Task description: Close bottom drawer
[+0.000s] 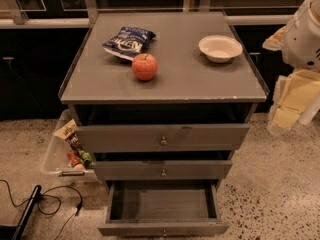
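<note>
The grey cabinet (165, 84) has three drawers. The bottom drawer (162, 228) is pulled well out, and its shallow grey box (162, 203) is open and empty. Its slim front shows a small round knob (164, 232) at the lower edge of the view. The middle drawer front (162, 170) and the taller top drawer front (162, 136) sit slightly out. My gripper (294, 100), pale yellow under the white arm (304, 31), hangs at the right edge. It is beside the cabinet top, far above and to the right of the bottom drawer, and touches nothing.
On the cabinet top lie a blue chip bag (129, 41), a red apple (145, 66) and a white bowl (220, 48). A clear plastic bin (55, 156) with snacks stands at the cabinet's left. A black cable (47, 201) lies on the speckled floor.
</note>
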`<state>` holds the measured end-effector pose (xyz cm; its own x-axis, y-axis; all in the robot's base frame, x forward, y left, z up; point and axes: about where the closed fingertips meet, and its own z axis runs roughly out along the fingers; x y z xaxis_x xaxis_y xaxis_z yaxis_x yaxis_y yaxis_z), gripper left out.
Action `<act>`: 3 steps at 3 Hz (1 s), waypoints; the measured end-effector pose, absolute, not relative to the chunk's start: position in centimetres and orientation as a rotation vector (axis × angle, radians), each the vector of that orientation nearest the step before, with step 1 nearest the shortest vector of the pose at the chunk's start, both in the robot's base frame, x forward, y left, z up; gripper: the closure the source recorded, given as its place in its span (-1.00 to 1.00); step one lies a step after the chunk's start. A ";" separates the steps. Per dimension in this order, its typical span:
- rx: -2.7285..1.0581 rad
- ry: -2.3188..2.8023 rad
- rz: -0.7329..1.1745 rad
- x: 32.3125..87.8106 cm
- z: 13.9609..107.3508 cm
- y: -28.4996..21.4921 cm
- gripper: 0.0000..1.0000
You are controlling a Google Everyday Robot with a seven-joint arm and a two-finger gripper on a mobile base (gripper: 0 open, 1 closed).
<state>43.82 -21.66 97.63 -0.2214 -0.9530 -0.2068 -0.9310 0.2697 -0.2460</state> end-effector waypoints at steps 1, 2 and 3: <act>-1.724 2.232 -0.099 43.8 97.6 -21.7 -1.00; -1.719 2.240 -0.094 43.6 97.4 -21.8 -1.00; -1.719 2.266 -0.031 42.1 94.0 -22.5 -1.00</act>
